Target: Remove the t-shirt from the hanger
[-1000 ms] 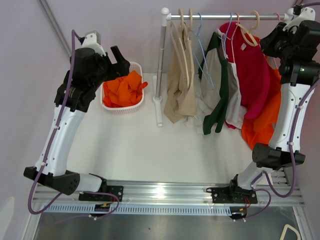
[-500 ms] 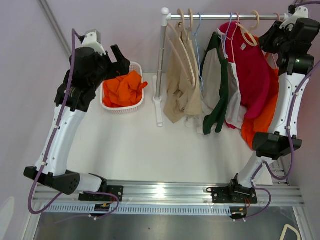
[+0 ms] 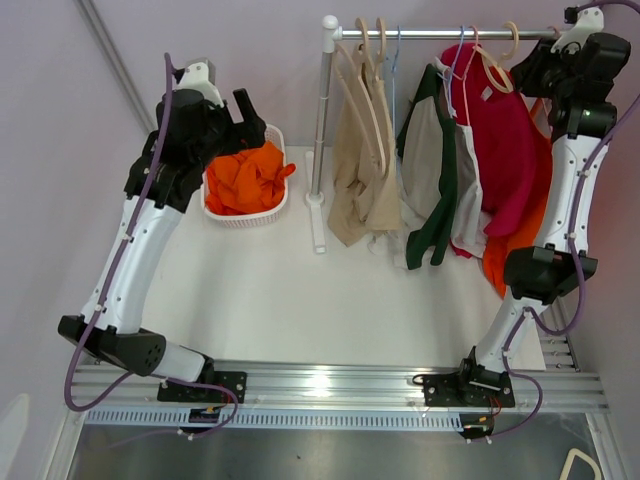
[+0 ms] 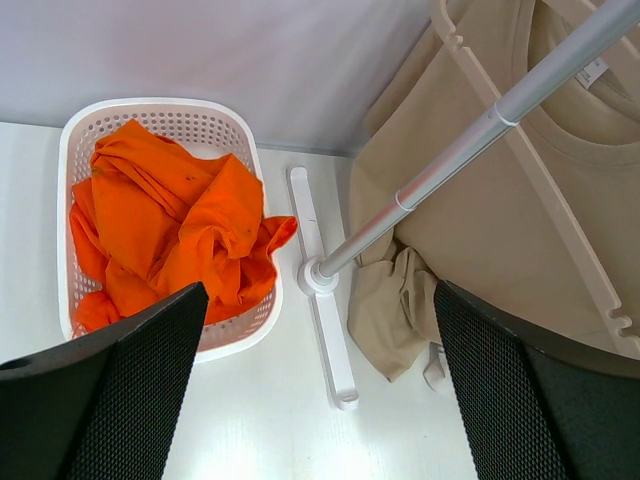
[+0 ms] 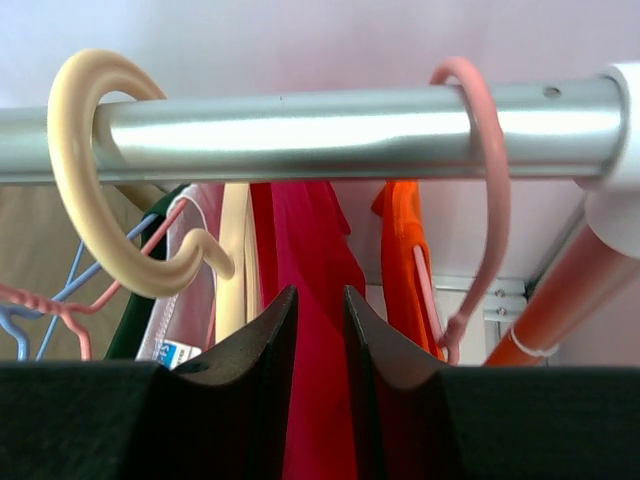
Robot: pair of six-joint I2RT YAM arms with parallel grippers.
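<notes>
Right now, top view: left fingers (image 3: pixel 245 105) hang spread wide above the basket (image 3: pixel 245 216) of orange cloth (image 3: pixel 245 180), well apart from the rail (image 3: pixel 440 33). Right fingers (image 3: pixel 535 72) sit high at the rail's right end, just beside the cream hanger (image 3: pixel 497 72). The red shirt (image 3: pixel 510 150) is on that hanger, draped in front of an orange shirt (image 3: pixel 525 260) (beige shirts (image 3: pixel 360 170) and a green-and-cream top (image 3: pixel 430 180) hang further left).

Left wrist: fingers far apart at the frame's lower corners, with the basket, the rail's foot (image 4: pixel 320 320) and a beige shirt between them on the white surface (image 4: pixel 250 430).

Right wrist: fingers sit just under the rail with a narrow gap between them. Red shirt shows through the gap; can't tell if they touch it. Cream hook (image 5: pixel 90 170) is over the rail to the left, pink hook (image 5: pixel 490 200) to the right.
</notes>
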